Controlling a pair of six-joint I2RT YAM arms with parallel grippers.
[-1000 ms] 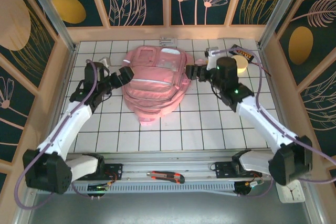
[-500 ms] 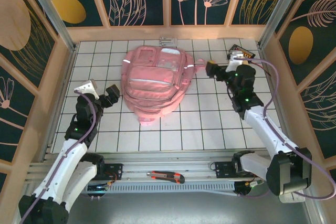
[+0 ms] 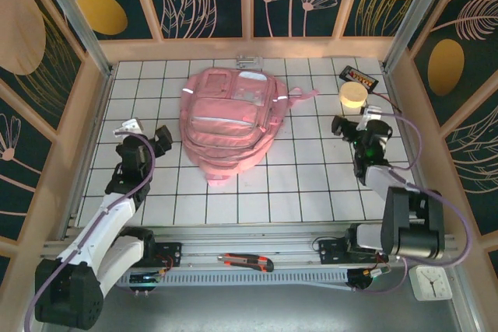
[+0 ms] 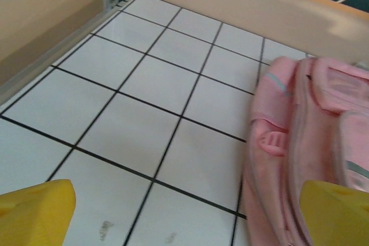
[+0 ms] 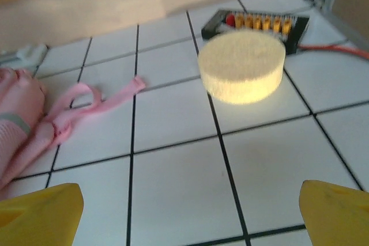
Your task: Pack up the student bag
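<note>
The student bag (image 3: 226, 122), a large pink backpack with pale strips, lies flat in the middle of the tiled table. It also fills the right of the left wrist view (image 4: 314, 119). One strap (image 5: 95, 105) trails off to its right. My left gripper (image 3: 146, 132) hovers left of the bag, open, with bare tile between its yellow fingertips (image 4: 34, 214). My right gripper (image 3: 358, 125) hangs right of the bag and just in front of a pale yellow round disc (image 3: 352, 96), open and empty, yellow fingertips (image 5: 337, 214) spread wide.
A black case with yellow and red pieces (image 3: 362, 78) lies behind the disc near the back right corner. A small grey item (image 3: 249, 60) sits at the back wall. A box cutter (image 3: 245, 261) lies on the front rail. Wooden walls (image 3: 97, 99) enclose the table.
Both arms have drawn back from the bag's upper corners, the left toward the near left, the right out to the right. The yellow disc is now uncovered. Both grippers stayed open.
</note>
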